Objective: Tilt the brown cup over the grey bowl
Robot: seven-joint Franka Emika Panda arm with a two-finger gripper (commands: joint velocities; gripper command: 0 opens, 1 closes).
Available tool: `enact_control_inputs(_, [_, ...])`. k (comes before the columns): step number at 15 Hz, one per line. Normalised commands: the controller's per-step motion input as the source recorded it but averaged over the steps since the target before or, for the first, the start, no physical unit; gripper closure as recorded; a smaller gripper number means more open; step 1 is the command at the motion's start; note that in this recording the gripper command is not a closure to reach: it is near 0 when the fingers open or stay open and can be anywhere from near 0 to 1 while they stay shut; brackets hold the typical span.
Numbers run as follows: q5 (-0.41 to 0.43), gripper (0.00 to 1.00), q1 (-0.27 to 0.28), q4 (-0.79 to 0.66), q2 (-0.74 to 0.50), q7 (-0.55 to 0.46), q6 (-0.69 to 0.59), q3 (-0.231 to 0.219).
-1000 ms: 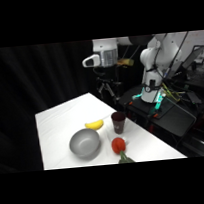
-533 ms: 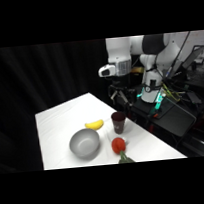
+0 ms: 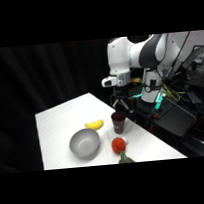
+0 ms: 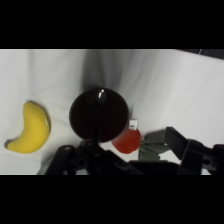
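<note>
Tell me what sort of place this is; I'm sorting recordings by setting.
Likely a robotics lab: a white arm reaches over a white table set with a brown cup, grey bowl and banana, against black backdrop.

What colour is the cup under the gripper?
Dark brown-maroon; the cup shows best in the wrist view, seen from above.

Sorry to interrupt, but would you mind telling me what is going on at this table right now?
The white arm's end effector hangs directly above the brown cup, which stands upright on the table, not yet lifted. The grey bowl sits nearby, with a banana and a red fruit beside them.
</note>
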Motion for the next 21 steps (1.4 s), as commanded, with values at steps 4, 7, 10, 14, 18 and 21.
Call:
enact_control_inputs(4, [0.342, 0.00, 0.062, 0.06, 0.30, -0.39, 0.24, -0.001])
enact_control_inputs(7, [0.206, 0.00, -0.011, 0.09, 0.28, -0.25, 0.20, 0.106])
enact_control_inputs(10, [0.108, 1.00, -0.082, 0.13, 0.26, -0.18, 0.19, 0.136])
enact_control_inputs(14, [-0.025, 1.00, -0.132, 0.11, 0.16, -0.07, 0.17, 0.133])
enact_control_inputs(18, [-0.270, 0.22, -0.091, 0.01, -0.03, 0.17, 0.20, 0.075])
enact_control_inputs(21, [-0.529, 0.09, -0.019, -0.06, -0.26, 0.45, 0.04, -0.043])
